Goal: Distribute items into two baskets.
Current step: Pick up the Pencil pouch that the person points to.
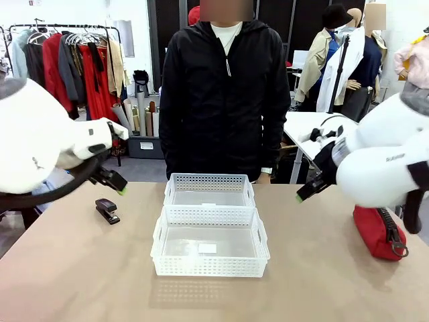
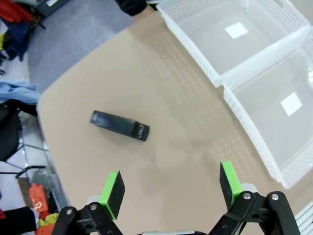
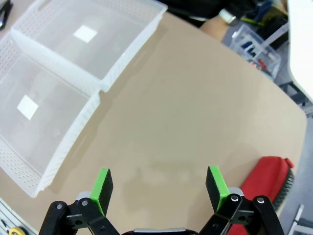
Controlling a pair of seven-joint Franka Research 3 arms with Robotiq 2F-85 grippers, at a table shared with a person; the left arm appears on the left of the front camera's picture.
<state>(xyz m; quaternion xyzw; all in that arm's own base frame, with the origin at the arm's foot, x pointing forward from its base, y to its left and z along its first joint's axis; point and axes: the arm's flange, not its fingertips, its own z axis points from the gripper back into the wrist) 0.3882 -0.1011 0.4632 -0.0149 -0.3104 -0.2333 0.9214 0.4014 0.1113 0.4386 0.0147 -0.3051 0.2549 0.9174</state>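
Front view, red pouch (image 1: 373, 233) partly hidden (behind right arm (image 1: 385, 168))

red pouch (image 1: 372, 231): right arm (image 1: 385, 168) is covering its top | basket (image 2: 249, 128): picture edge is cutting off one end in the wrist views

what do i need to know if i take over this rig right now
Left gripper open, empty, above the table near the stapler.
Right gripper open, empty, above the table near the red pouch.
Stapler lies left of the baskets, pouch right, both on the table.
Near basket and far basket, mid-table, hold no items.
Done: nothing placed. Left: both items into the baskets.
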